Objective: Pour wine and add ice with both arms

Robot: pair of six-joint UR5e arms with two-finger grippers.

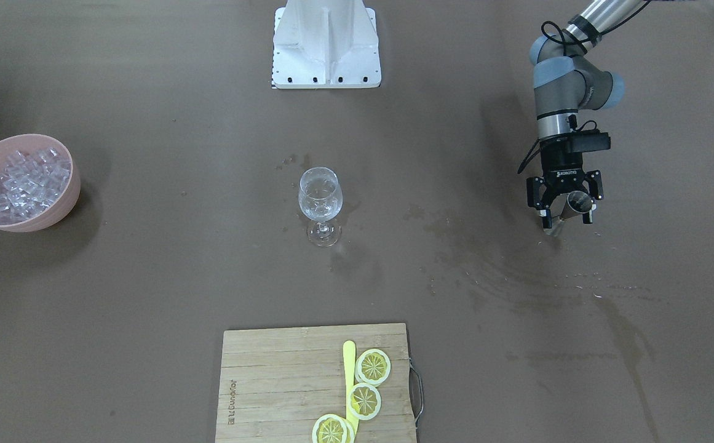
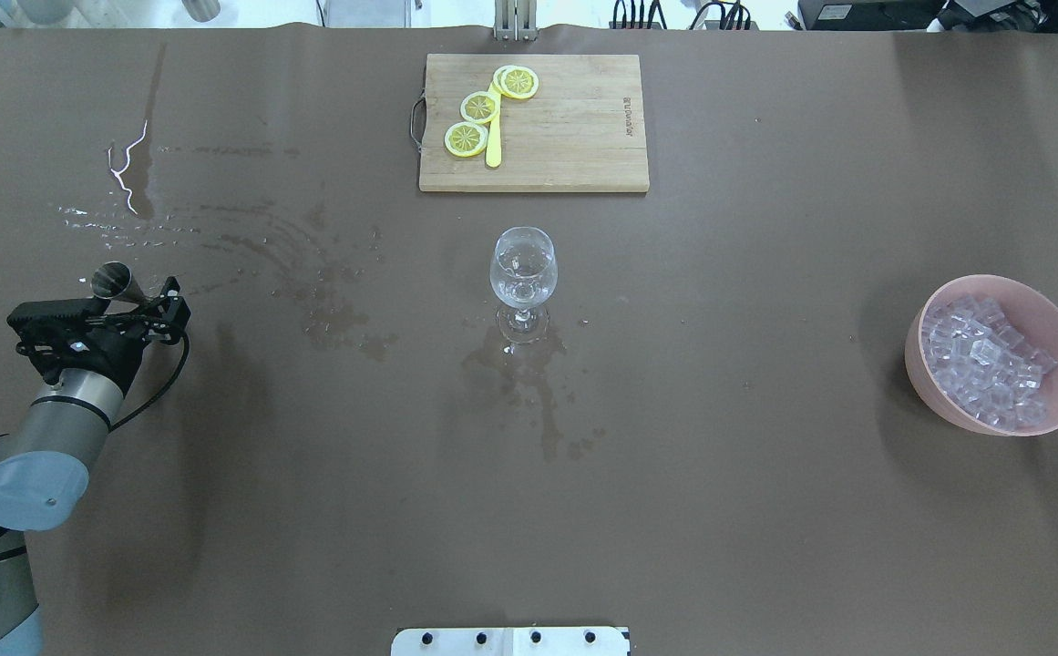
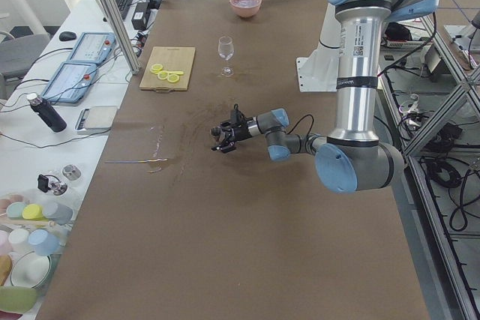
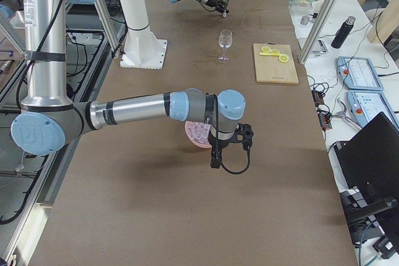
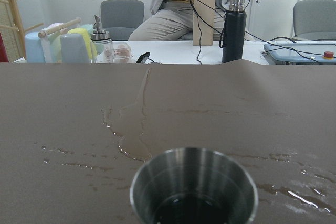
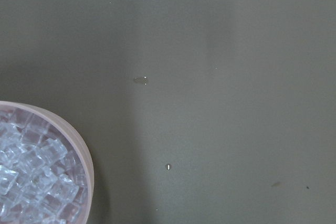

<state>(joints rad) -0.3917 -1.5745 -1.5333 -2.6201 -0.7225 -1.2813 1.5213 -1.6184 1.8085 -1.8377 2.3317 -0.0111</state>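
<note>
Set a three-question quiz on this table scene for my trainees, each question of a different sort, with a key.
1. True or false: the left claw grips a metal cup.
2. How many lemon slices lie on the board?
3. Where is the ice? A: on the board. B: in the pink bowl. C: in the cup.

Key: 1 false; 2 three; 3 B.
</note>
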